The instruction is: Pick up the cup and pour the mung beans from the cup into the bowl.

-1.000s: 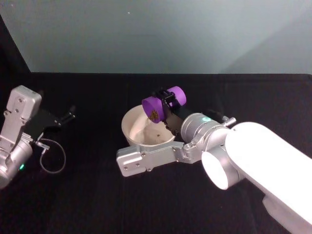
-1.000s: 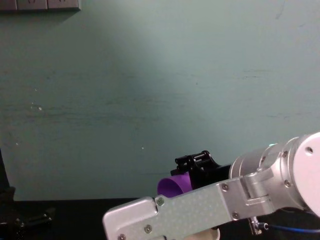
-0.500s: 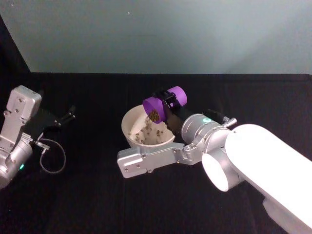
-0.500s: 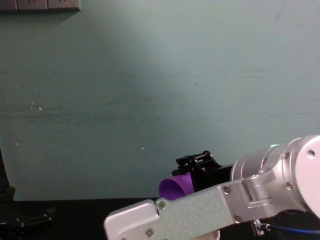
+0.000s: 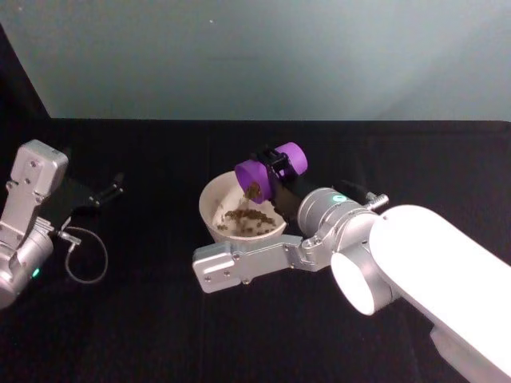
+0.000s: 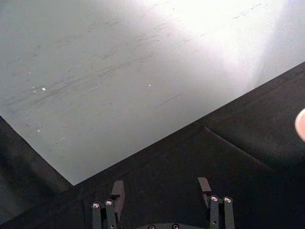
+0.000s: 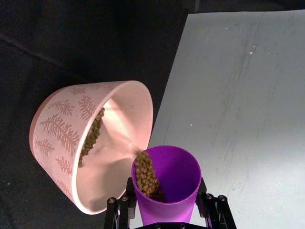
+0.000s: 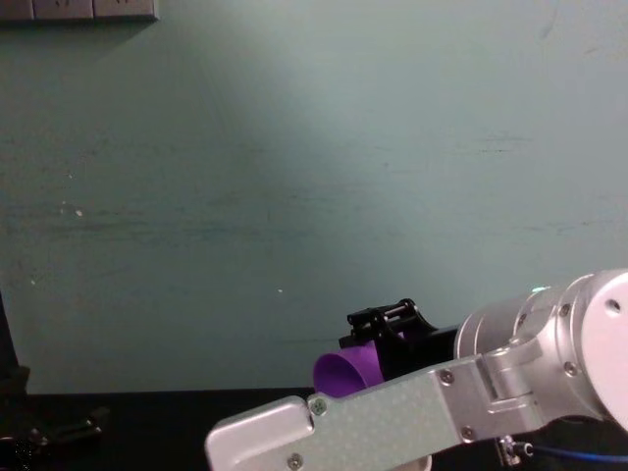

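Cup point(image 7: 177, 171) in right gripper point(image 5: 277, 165), tilted over bowl point(image 7: 57, 129) rim

We see bare table point(image 5: 152, 239) left of the bowl point(image 5: 211, 223); right arm point(image 5: 239, 262) bars its near side, cup point(image 5: 292, 156) its far.

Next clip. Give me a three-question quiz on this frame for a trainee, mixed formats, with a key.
1. True or false: the cup is tipped with its mouth toward the bowl.
2. Where are the beans? A) all in the cup B) some in the cup, some in the bowl C) all in the bowl
3. Short answer: which pincer holds the cup, and how is the other one?

Key
1. True.
2. B.
3. The right pincer is shut on the cup. The left pincer is open and holds nothing, parked off to the left.
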Controlling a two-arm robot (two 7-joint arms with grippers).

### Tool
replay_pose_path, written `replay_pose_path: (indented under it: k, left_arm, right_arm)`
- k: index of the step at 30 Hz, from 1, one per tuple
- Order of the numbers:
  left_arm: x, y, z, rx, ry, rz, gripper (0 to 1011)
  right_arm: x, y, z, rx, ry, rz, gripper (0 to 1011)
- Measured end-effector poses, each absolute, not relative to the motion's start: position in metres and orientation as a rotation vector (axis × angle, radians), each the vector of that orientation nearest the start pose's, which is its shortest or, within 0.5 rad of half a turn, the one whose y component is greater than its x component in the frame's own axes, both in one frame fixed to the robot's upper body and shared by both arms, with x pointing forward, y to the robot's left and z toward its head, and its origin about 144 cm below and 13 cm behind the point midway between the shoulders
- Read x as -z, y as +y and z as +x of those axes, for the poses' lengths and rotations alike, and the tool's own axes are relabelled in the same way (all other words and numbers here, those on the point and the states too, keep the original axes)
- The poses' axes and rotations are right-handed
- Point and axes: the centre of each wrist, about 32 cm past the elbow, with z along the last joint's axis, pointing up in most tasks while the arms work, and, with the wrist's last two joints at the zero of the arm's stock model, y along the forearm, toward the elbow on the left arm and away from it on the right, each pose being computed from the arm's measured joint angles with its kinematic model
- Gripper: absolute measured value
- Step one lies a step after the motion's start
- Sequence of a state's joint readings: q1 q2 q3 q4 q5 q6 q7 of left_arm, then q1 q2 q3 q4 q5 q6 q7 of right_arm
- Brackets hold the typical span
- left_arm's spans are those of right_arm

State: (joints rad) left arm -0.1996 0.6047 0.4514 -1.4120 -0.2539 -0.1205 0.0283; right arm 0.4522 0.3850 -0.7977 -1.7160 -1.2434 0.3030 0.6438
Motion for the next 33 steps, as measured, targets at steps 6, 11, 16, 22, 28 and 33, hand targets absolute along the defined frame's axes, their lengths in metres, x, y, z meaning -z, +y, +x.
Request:
replay_pose_path:
  k: [6, 11, 16, 22, 28, 33]
  left_arm:
    - [-1.1398, 0.3096, 0.4886, -1.248, -0.285, 0.304, 1000]
    - [-1.1398, 0.3097, 0.4886, -1.248, -0.285, 0.304, 1000]
    - [-1.1398, 0.3097, 0.4886, -1.248, -0.285, 0.304, 1000]
    - [-1.1398, 0.3097, 0.4886, -1.248, -0.285, 0.304, 1000]
    - [-1.1398, 0.3097, 0.4886, -1.248, -0.285, 0.304, 1000]
    - [-1.1398, 0.3097, 0.4886, -1.248, -0.285, 0.304, 1000]
  right_arm:
    - [-1.2504, -0.1078, 0.479, 0.527, -1.311, -1.223, 726]
    - [-1.2489, -0.1082, 0.4793, 0.525, -1.308, -1.224, 726]
    - [-1.248, -0.1098, 0.4793, 0.526, -1.306, -1.228, 726]
    - [-1.2478, -0.1127, 0.4791, 0.534, -1.306, -1.23, 726]
    - [-1.2475, -0.1136, 0.4788, 0.538, -1.31, -1.237, 726]
    - [-1.2467, -0.1133, 0.4782, 0.538, -1.32, -1.249, 726]
